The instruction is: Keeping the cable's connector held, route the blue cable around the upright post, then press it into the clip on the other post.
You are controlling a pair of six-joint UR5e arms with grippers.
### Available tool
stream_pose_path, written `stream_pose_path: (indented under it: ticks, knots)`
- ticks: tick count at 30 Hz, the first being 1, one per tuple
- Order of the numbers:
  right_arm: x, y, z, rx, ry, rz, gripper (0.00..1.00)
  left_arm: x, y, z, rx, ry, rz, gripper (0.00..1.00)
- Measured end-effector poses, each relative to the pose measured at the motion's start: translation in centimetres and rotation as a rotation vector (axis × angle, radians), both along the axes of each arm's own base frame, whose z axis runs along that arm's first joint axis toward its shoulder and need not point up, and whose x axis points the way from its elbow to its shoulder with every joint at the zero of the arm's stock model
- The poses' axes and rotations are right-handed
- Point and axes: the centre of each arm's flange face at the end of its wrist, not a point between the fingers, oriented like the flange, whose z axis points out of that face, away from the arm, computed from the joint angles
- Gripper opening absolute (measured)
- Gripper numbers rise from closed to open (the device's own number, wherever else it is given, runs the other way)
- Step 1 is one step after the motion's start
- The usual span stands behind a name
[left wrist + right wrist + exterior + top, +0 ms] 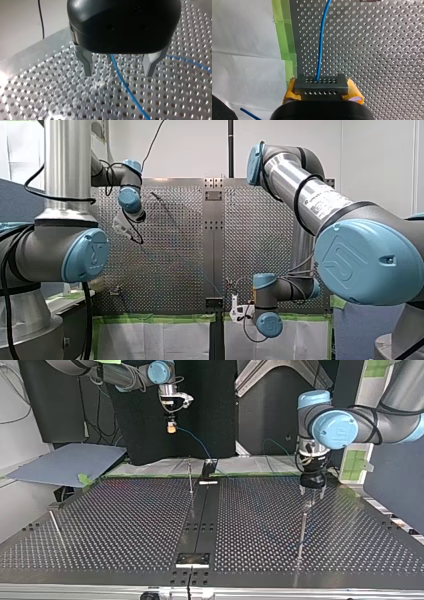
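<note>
The connector (321,87), a grey block with rows of small holes, is gripped between the yellow pads (355,92) of my right gripper (322,96), whose jaws are closed against its two short ends. The block's long axis is laid crosswise, from one pad to the other. The blue cable (321,45) is seen leaving the face turned away from the gripper. It points almost straight ahead over the perforated table (382,50), with only a slight bend. A strip of green tape (287,42) is seen along the table's edge beside the gripper.

In the top view this gripper is held in the air past the table's far edge, and the cable is seen slanting down from it toward the table's middle.

My left gripper (118,75) is held low over the table with its metal fingers (87,66) spread wide, and nothing is gripped. The cable is passed between them, apart from both, running out from under the gripper's black body and slanting away across the holes. A second stretch of blue is seen beyond one finger.

In the top view my left gripper is poised just above the tip of a thin upright post (302,532) at the view's right. Another thin post (190,476) stands near the table's middle seam, well apart from it. Which post bears the clip cannot be told.
</note>
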Motion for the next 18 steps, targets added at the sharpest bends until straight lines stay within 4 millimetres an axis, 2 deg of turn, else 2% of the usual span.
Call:
stream_pose_path:
  ticks: [8, 18]
  knots:
    - [0.0, 0.0, 0.0, 0.000, -0.001, 0.000, 0.00, -2.2, 0.0, 2.0, 0.058, 0.011, 0.003, 1.00]
    - [0.0, 0.0, 0.0, 0.000, 0.000, 0.001, 0.00, -4.7, 0.0, 5.8, 0.151, -0.025, -0.015, 1.00]
